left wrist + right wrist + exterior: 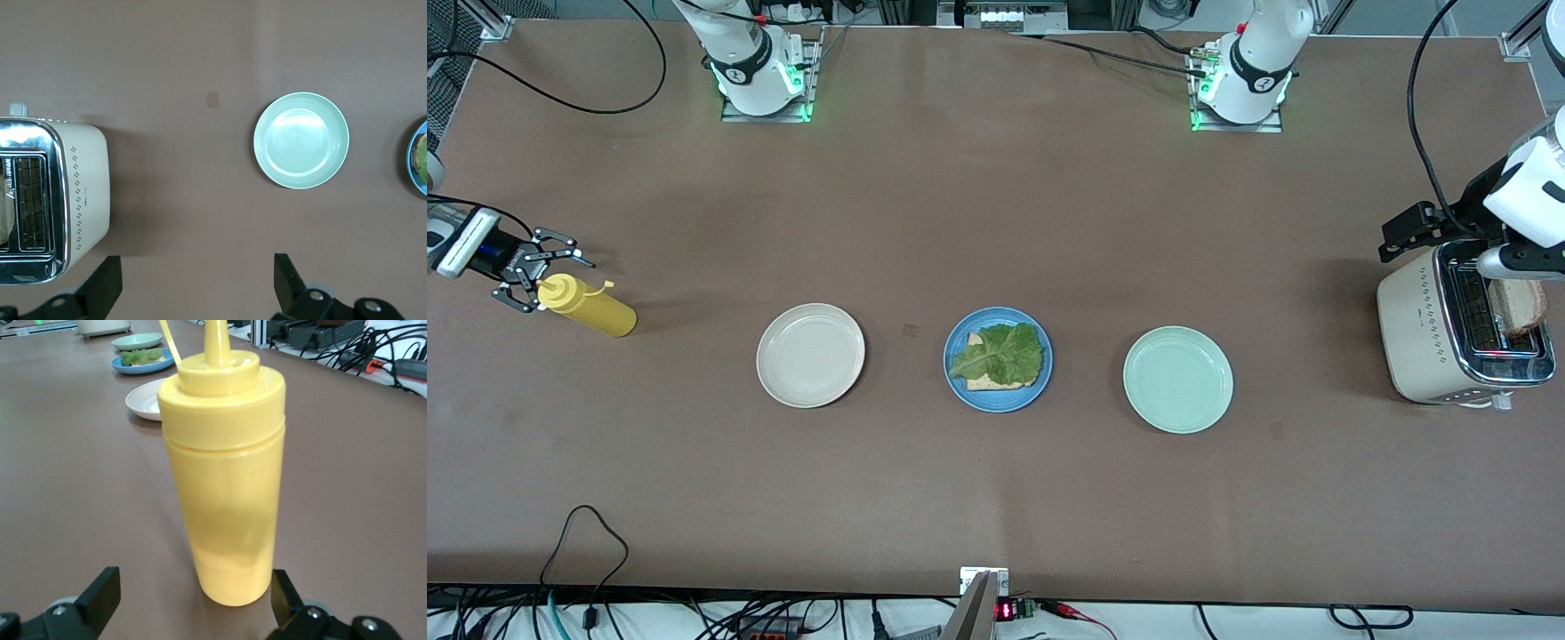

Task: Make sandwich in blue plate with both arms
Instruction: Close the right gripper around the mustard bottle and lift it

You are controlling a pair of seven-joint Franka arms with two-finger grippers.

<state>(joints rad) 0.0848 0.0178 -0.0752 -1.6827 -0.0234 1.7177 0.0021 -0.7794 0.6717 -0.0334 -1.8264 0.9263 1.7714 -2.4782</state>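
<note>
The brown table (996, 222) carries everything, and the round mid-blue plate (998, 397) at its middle serves as the landmark. Toward the left arm's end from that plate stands a cream and chrome toaster (1414, 329) with a slice of brown bread (1519, 305) standing up out of its slot; the left gripper (193, 283) hangs beside the toaster over bare table, its black fingers (103, 283) spread wide and holding nothing. Beside the blue plate toward the toaster sits a pale mint-green plate (1178, 380), and on the blue plate's other flank a cream-white plate (810, 355). Toward the right arm's end from the blue plate stands a yellow plastic squeeze bottle (591, 306); the right gripper (193, 603) is beside it, jaws fully apart and not yet around it. On the blue plate lies one square bread slice (996, 380) under a ruffled green lettuce leaf (1000, 354).
</note>
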